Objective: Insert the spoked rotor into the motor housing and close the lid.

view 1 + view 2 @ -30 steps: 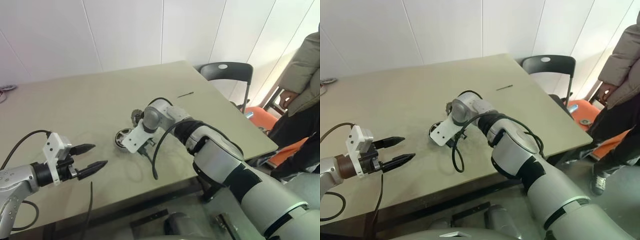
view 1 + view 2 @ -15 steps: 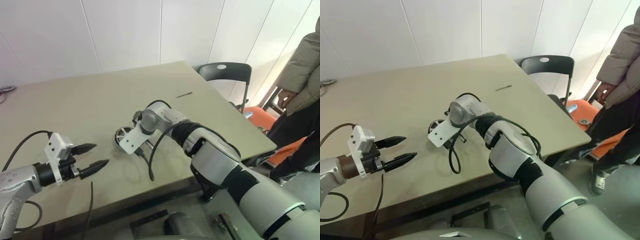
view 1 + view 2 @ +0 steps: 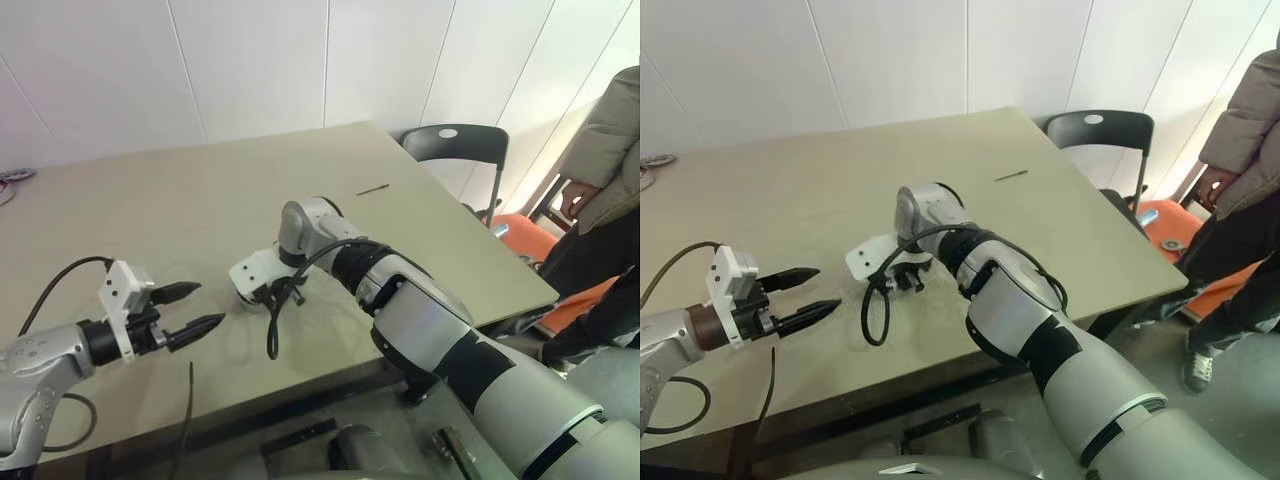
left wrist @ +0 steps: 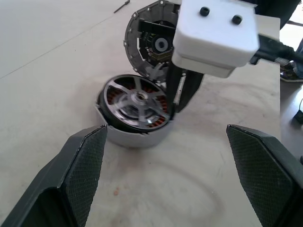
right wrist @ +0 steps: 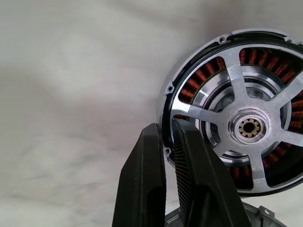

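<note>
The spoked rotor (image 4: 137, 100) sits inside the motor housing (image 4: 135, 135) on the counter (image 3: 180, 200), copper windings showing between its spokes — so insertion looks done or nearly so. The right claw (image 5: 171, 142) is clenched on the housing's rim, one finger outside and one just inside, probably to steady or seat it. Just behind, the lid (image 4: 151, 40) stands tilted on edge, not yet closed. The left claw (image 3: 196, 308) hangs released, well apart — apparently waiting.
</note>
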Controlling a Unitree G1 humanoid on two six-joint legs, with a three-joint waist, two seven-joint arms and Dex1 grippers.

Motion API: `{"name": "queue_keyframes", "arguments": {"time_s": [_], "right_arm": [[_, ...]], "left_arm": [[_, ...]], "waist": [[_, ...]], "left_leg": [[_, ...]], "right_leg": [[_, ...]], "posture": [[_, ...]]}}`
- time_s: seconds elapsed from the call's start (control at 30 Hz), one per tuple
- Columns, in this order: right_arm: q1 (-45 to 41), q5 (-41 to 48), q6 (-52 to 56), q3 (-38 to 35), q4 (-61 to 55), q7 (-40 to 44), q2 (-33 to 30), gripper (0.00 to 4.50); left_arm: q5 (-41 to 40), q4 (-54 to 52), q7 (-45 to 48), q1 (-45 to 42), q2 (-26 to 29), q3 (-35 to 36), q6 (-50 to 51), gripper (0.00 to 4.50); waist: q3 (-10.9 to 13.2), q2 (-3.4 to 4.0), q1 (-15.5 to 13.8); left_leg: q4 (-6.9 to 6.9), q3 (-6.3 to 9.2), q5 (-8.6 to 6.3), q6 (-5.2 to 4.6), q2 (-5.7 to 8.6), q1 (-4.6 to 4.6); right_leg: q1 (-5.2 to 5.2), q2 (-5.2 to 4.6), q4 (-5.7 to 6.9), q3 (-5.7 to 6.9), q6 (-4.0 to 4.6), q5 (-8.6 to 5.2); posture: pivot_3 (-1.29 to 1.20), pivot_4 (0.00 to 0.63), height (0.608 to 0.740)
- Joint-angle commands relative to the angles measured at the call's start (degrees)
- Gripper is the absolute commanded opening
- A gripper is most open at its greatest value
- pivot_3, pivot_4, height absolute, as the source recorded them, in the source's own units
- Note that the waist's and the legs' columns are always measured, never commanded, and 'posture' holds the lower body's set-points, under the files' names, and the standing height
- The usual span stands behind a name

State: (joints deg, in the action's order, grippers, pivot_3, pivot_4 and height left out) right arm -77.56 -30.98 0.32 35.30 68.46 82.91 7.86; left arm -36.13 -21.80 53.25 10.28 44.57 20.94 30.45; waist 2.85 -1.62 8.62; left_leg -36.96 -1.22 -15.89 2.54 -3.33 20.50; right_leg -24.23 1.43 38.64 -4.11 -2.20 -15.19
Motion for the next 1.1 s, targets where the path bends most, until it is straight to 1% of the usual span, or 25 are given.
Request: {"name": "queue_keyframes", "arguments": {"time_s": [0.03,0.3,0.43,0.67,0.87,1.0,1.1], "right_arm": [[1.0,1.2,3.5,0.1,-1.5,5.5,-0.2,0.01],[2.1,1.3,8.7,0.2,-1.8,3.9,1.6,0.01],[1.6,2.0,11.7,-0.7,-1.1,1.4,3.5,0.01],[-0.4,3.7,14.3,-2.0,0.3,-2.5,4.7,0.01],[-1.0,4.1,11.8,-1.3,0.4,-3.7,4.2,0.01],[-0.2,3.2,6.6,0.0,-0.3,-4.5,3.1,0.01],[0.1,3.2,4.7,0.5,-0.2,-4.3,2.6,0.01]], "left_arm": [[0.4,0.1,-0.1,-1.6,-0.2,-0.6,-1.3,4.33],[0.9,0.3,-0.4,-2.0,-0.9,-1.6,-1.8,4.33],[0.9,-0.2,-0.7,-1.4,-1.1,-1.6,-1.8,4.33],[0.5,-0.8,-1.0,-0.5,-0.9,-1.0,-1.7,4.33],[0.4,-0.8,-1.0,-0.5,-0.7,-0.8,-1.7,4.33],[0.4,-0.6,-0.9,-0.8,-0.6,-0.9,-1.7,4.33],[0.4,-0.5,-0.9,-0.9,-0.7,-0.9,-1.7,4.33]], "waist": [[0.0,0.00,-0.1],[0.0,-0.03,0.0],[0.0,-0.07,0.1],[-0.1,-0.08,0.2],[0.0,-0.07,0.2],[0.0,-0.07,0.3],[0.0,-0.07,0.3]], "left_leg": [[0.00,0.01,0.00,0.00,0.00,0.00],[0.00,0.02,0.00,0.00,0.03,-0.01],[-0.01,0.03,0.00,0.00,0.02,-0.07],[-0.10,0.04,0.00,0.00,0.02,-0.15],[-0.20,0.06,0.01,0.00,0.02,-0.18],[-0.22,0.05,0.01,-0.01,0.02,-0.20],[-0.21,0.05,0.01,-0.01,0.01,-0.23]], "right_leg": [[0.00,0.00,0.00,0.01,0.00,0.00],[0.01,0.00,0.00,0.02,0.00,0.00],[0.05,0.01,0.02,0.02,0.00,0.00],[0.06,0.03,0.20,0.02,0.01,-0.03],[0.03,0.05,0.39,0.02,0.03,-0.19],[0.03,0.07,0.40,0.01,0.03,-0.19],[0.03,0.09,0.42,0.01,0.02,-0.19]], "posture": [[0.00,0.000,0.740],[0.00,0.000,0.740],[0.00,0.000,0.740],[0.00,0.000,0.740],[0.00,0.000,0.740],[0.00,0.000,0.740],[0.00,0.000,0.740]]}}
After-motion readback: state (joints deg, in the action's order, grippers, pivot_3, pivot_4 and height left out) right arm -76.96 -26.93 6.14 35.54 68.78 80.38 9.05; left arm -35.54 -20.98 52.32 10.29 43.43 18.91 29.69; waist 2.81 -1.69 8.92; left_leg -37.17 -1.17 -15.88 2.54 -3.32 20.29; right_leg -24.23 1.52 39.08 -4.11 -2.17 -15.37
